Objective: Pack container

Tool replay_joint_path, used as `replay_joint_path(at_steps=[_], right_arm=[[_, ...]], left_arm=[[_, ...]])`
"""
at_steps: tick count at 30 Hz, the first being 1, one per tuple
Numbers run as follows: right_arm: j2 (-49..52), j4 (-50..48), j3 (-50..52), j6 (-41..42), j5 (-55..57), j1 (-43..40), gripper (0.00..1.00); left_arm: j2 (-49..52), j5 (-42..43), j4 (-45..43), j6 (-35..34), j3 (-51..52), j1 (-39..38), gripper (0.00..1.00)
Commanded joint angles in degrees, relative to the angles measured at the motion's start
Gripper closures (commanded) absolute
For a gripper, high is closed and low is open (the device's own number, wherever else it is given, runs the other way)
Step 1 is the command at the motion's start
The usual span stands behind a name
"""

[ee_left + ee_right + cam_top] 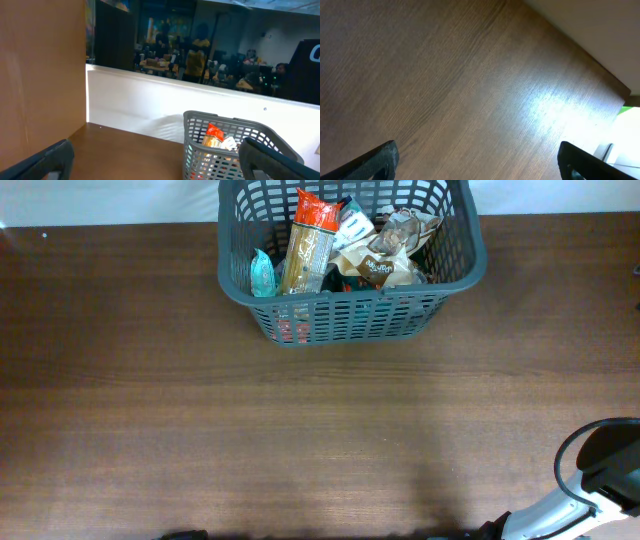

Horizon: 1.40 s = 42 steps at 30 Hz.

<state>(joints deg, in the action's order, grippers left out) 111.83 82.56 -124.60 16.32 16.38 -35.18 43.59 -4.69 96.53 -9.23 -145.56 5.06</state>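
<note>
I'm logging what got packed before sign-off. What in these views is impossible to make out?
- Overhead: the far rim of the container is cut off by the top edge.
- Overhead: whatever lies under the orange-topped packet and crumpled brown bags is buried; labels are too small to read.
- Overhead: a red item shows only through the lattice wall.
- Overhead: the right arm is cut off at the corner.
- Left wrist: the container's base is below the frame edge.

Brown wood-grain table [200,430]; white wall panel [150,100] along its far edge; dark glass window [200,40] above, showing dim figures.
</note>
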Motion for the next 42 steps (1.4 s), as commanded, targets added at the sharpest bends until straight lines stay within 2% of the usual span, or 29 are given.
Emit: replay_joint_path(at_steps=[1,11,19,27,35,42], right_arm=[[-0.72,-0.13,0.11,0.52,0.11,-0.09,0.01],[-0.72,-0.13,0.11,0.52,0.11,-0.09,0.01],[-0.72,-0.13,0.11,0.52,0.11,-0.09,0.01],[-0.72,-0.13,0.11,0.52,0.09,-0.09,0.01],[-0.72,-0.13,0.11,0.52,0.09,-0.09,0.01],[-0.72,-0.13,0.11,0.52,0.09,-0.09,0.01]], left_arm=[[0.76,-0.61,0.11,0.35,0.39,0.09,0.01],[0.79,0.87,-1.9,1.95,2.23,0.09,0.01],[0.79,5.44,-14.03,8.83,10.88,0.09,0.01],[-1.55,7.06,-21.4,9.11,18.84,0.09,0.01],[-15.45,6.88,-32.2,13.31,35.52,2.21,0.01],[-18.47,7.41,-35.54,13.46,50.73,2.99,0.01]])
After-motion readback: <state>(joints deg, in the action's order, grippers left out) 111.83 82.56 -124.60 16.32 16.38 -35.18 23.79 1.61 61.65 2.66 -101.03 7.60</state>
